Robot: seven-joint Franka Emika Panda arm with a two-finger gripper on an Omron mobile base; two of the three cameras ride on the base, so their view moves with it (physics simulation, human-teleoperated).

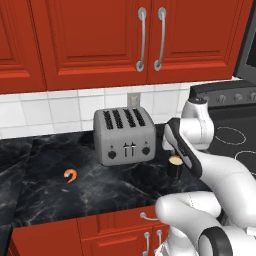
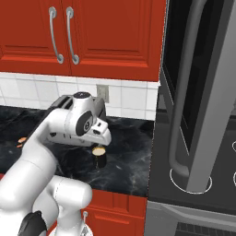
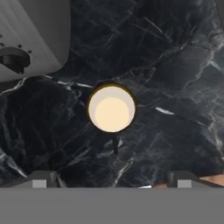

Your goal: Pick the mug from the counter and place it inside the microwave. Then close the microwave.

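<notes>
Hand view showed the two-finger gripper (image 3: 111, 178), jaws wide, above the small dark cream-topped mug (image 3: 111, 108) (pick step); descent needed next.

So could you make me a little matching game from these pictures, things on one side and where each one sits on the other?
Things:
1. mug
2. toaster
3. orange curl
4. microwave door

Places:
A. against the tiled wall, at the back of the counter
B. open, over the stovetop
C. straight below the gripper, upright on the counter
D. alone on the counter, left of the toaster

Pairs: 1-C, 2-A, 3-D, 4-B
</notes>
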